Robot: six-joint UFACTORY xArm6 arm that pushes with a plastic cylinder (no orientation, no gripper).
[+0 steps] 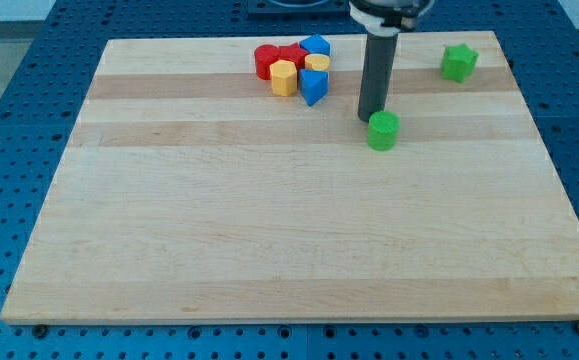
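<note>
At the board's (269, 230) upper middle, my tip (367, 117) rests on the wood with a green cylinder (383, 130) touching or just beside it at about four o'clock; the rod is bare and grips nothing. At ten o'clock we see red (274, 57), yellow (285, 77) and blue (314, 85) blocks clustered, and a green star (459, 62) lies apart at two o'clock.

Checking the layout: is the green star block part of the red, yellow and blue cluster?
No, the green star block sits alone near the view's top right, well apart from the cluster.
</note>
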